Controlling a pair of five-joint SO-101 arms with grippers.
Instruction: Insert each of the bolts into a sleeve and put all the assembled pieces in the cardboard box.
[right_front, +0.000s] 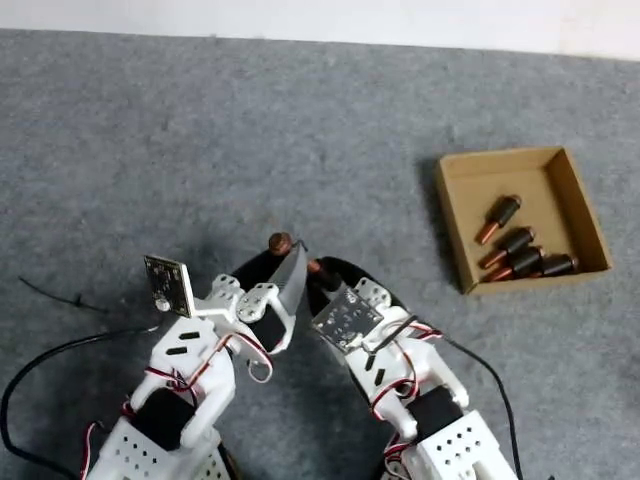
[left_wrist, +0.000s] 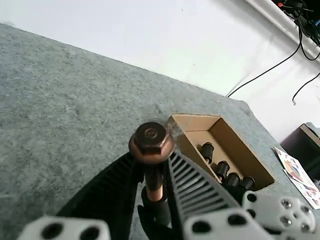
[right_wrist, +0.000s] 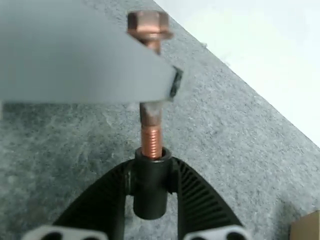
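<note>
**INSP. NOTE – BOLT AT SLEEVE MOUTH, 4 PCS IN BOX**

1. L pincer (left_wrist: 153, 159): clamped on the bolt (left_wrist: 151, 141). Grip is on the shank just under the hex head, and the head stands clear of the fingers. Copper finish, no visible dmg.

2. R pincer (right_wrist: 151, 172): closed round the sleeve (right_wrist: 150, 192), a black cyl. w/ its open end facing the bolt.

3. Fit: threaded end of the bolt sits in the sleeve mouth, approx. in line w/ its axis. Depth of entry cannot be told. Most of the shank is exposed between the two pincers.

4. Posn: in the high view both pincers are tip to tip at the near-centre of the desk (right_front: 200, 140), over grey felt.

5. Cardboard box (right_front: 500, 180): open top, flat on the desk, well apart from the pincers on the R arm's side. Contents: 4 assembled pieces (right_front: 512, 242), black sleeves w/ copper ends showing. They lie side by side toward the box wall nearest the arms.

6. Misc.: black cable (right_front: 40, 360) trails over the felt beside the L arm.
</note>
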